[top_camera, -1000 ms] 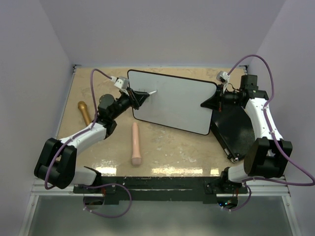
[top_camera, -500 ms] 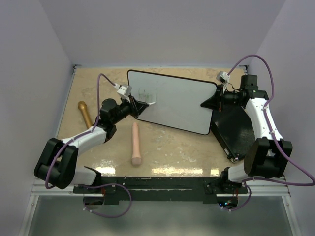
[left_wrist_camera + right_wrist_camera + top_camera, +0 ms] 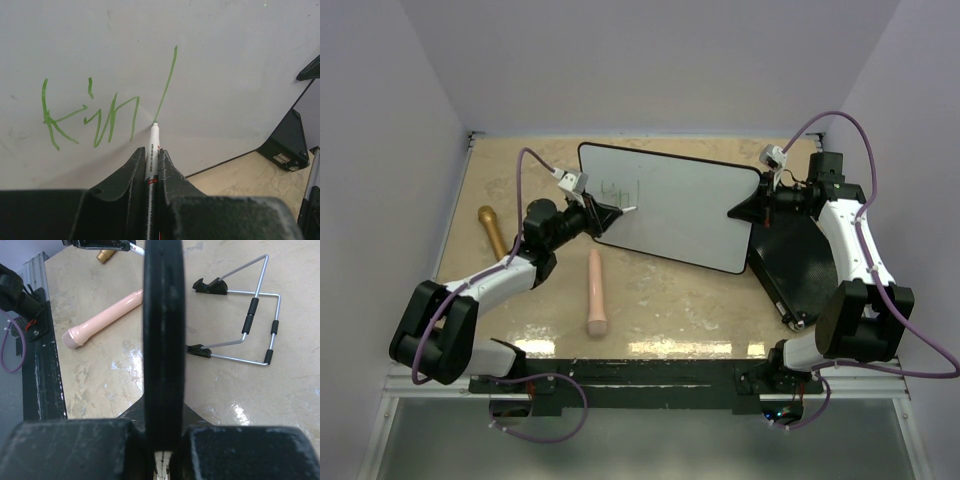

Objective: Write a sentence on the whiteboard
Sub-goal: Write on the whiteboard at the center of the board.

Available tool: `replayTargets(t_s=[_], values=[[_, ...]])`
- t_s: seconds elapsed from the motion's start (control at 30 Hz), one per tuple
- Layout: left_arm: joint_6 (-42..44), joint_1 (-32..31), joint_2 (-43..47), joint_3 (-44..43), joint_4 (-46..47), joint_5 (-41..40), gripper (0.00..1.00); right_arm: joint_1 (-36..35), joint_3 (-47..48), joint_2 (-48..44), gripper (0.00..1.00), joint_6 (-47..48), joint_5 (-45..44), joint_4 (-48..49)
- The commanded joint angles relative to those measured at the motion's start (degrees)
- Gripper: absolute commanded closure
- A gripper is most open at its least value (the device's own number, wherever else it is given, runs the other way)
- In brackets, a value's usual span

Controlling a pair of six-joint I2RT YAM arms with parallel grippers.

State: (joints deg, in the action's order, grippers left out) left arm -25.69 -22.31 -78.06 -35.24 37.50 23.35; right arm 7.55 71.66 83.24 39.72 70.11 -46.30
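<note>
The whiteboard (image 3: 680,205) stands tilted at the middle of the table, its black rim edge-on in the right wrist view (image 3: 163,330). My left gripper (image 3: 612,212) is shut on a white marker (image 3: 152,147), whose tip touches the board at the foot of a long green stroke. The sentence (image 3: 95,112) reads "kin" plus that stroke, and shows faintly from above (image 3: 618,188). My right gripper (image 3: 745,211) is shut on the board's right edge, with the rim clamped between its jaws (image 3: 163,440).
A pink cylinder (image 3: 595,292) lies in front of the board. A golden-brown one (image 3: 492,230) lies at the left. A black flat case (image 3: 795,265) sits under the right arm. A wire stand (image 3: 250,325) sits on the table behind the board.
My left gripper drew the marker down the board toward its near edge, leaving the long green stroke. The right arm and the board have not moved.
</note>
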Motion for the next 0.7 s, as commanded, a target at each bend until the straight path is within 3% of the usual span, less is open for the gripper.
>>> replayTargets(t_s=[0.0,0.67], values=[[0.82,0.16,0.98,-4.21,1.88,0.46,1.0,-0.52,0.15,-0.36,1.0,1.85,-0.59,-0.89],[1.7,4.11,1.07,-3.87,0.48,-0.24,1.0,-0.52,0.15,-0.27,1.0,1.94,-0.58,-1.07]])
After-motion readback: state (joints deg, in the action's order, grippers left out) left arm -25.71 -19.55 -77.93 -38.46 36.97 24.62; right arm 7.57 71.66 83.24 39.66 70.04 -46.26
